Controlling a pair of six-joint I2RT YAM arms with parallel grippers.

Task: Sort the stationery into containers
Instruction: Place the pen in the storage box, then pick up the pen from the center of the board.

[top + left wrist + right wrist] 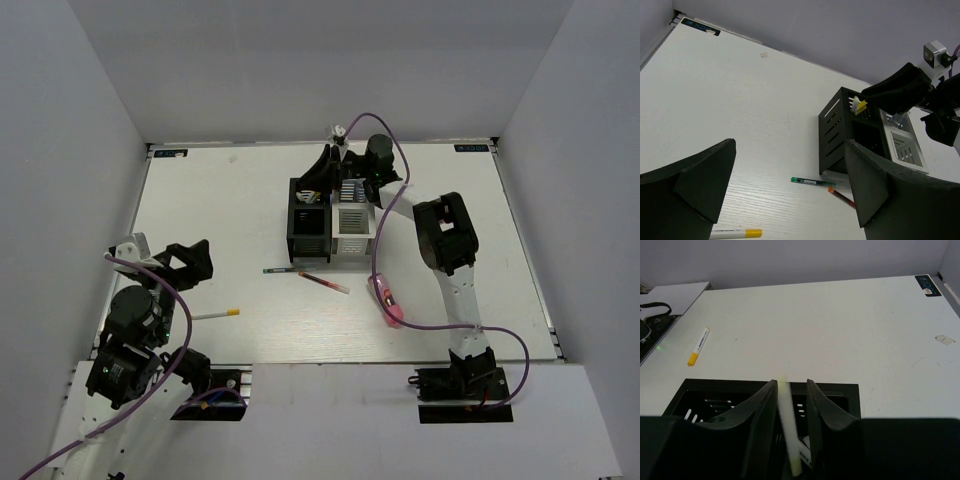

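Observation:
The containers are a block of black and white slotted bins at mid-table. My right gripper hovers over the far black bin, jaws apart. A blurred white stick with a yellow tip hangs between them, against the left finger with a gap on the right, reaching down into the bin. On the table lie another yellow-tipped stick, a dark slim pen, a red pen and a pink tube. My left gripper is open and empty at the left, far from the bins.
The right arm's purple cable loops over the table beside the pink tube. Grey walls enclose the table on three sides. In the left wrist view the dark pen and red pen lie just in front of the black bin.

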